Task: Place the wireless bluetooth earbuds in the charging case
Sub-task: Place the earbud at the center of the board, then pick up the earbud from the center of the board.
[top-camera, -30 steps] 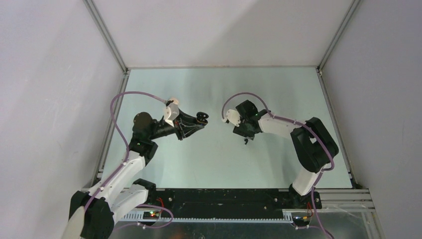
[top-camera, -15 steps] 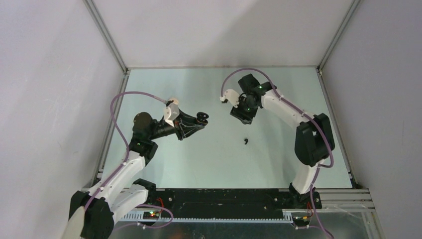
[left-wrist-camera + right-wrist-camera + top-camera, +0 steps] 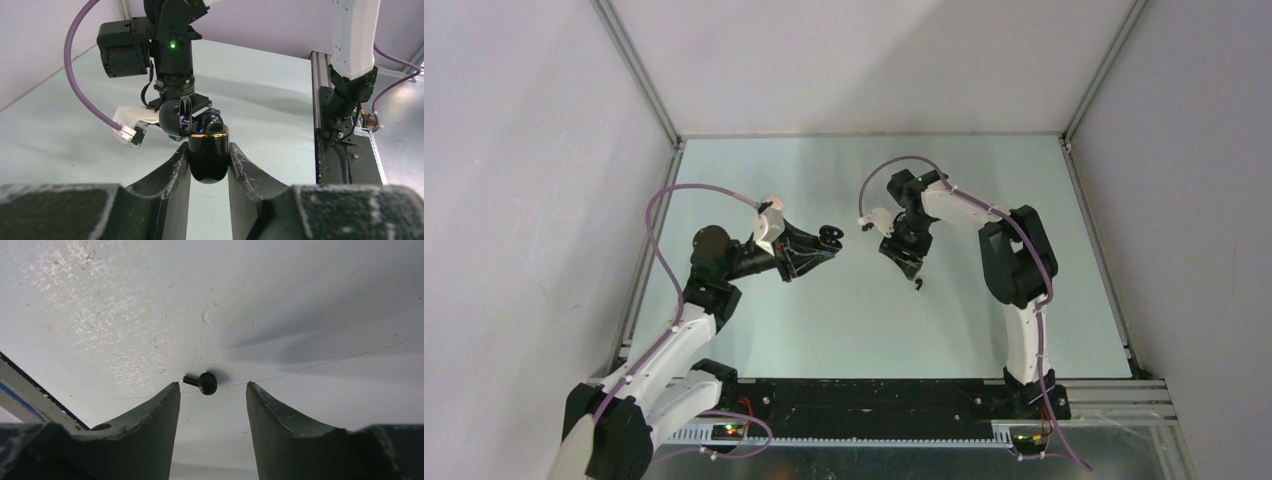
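The right pincer (image 3: 211, 387) hangs open just above the worktop (image 3: 325, 315), jaws pointing down and spread wide, gripping nothing. Between the jaws, a little beyond their tips, a black earbud (image 3: 206, 382) lies on its side. Its bulb is towards the right-hand jaw and its stem towards the left-hand one, and neither jaw touches it. From above, the earbud (image 3: 918, 285) lies near the middle of the worktop, just on the base side of the right pincer (image 3: 909, 262).

The left pincer (image 3: 208, 148) is closed on the black case (image 3: 208, 167), clamping its lower body from both sides. The case stands upright in the grip, gold rim (image 3: 210, 134) uppermost and lid (image 3: 172, 117) swung back, and it appears to be clear of the worktop. A rounded black lump (image 3: 212, 121) shows above the rim; whether it is an earbud already seated I cannot tell. The two pincers are apart, the left pointing level towards the right one, which points down at the worktop. No other earbud is in view.

The step in hand looks like the pick-up of the loose earbud, with the case presented open to receive it. The next move calls for a short descent, with the jaws centred on the bulb rather than the thin stem. The closing should be gentle, since so small and rounded a thing could roll or squirt out. After that comes the carry to the case, with the stem lined up to its socket.
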Controlling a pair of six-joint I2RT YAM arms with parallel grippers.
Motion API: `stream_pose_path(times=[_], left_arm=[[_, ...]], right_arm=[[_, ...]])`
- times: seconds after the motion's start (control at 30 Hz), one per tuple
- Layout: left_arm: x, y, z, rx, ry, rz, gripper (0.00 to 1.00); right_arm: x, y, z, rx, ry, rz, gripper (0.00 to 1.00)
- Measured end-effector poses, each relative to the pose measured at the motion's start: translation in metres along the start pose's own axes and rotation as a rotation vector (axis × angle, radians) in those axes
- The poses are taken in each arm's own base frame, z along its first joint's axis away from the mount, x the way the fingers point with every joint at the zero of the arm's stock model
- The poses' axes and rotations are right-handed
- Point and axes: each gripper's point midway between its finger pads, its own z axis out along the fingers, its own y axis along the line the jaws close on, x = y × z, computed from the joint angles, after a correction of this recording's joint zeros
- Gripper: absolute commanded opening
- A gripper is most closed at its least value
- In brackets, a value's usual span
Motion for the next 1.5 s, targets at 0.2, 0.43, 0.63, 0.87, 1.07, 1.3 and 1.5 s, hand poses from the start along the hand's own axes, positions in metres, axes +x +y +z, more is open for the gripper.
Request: stream_pose_path(times=[0.2,0.43,0.63,0.87,1.07,1.3,1.5], left_arm=[[0.002,0.000,0.000,0.000,0.003,-0.004,0.00],[0.005,0.000,-0.001,-0.001,0.006,-0.008,0.00],[0.004,0.000,-0.001,-0.001,0.005,-0.007,0.00],[0.004,0.000,-0.001,-0.001,0.005,-0.007,0.00],[0.004,0.000,-0.001,-0.001,0.005,-0.007,0.00],[0.004,-0.001,0.000,0.001,0.005,-0.007,0.00],[0.004,-0.001,0.000,0.002,0.005,-0.007,0.00]], right_arm=[[0.005,-0.002,0.004,-0.082,0.008,0.073,0.53],[0.018,0.000,0.012,-0.131,0.049,0.126,0.51],[0.018,0.001,0.013,-0.135,0.051,0.137,0.47],[0.022,0.003,0.017,-0.148,0.068,0.145,0.46],[0.023,0.004,0.017,-0.153,0.075,0.150,0.42],[0.026,0.008,0.019,-0.171,0.091,0.162,0.41],[0.027,0.010,0.019,-0.179,0.093,0.163,0.40]])
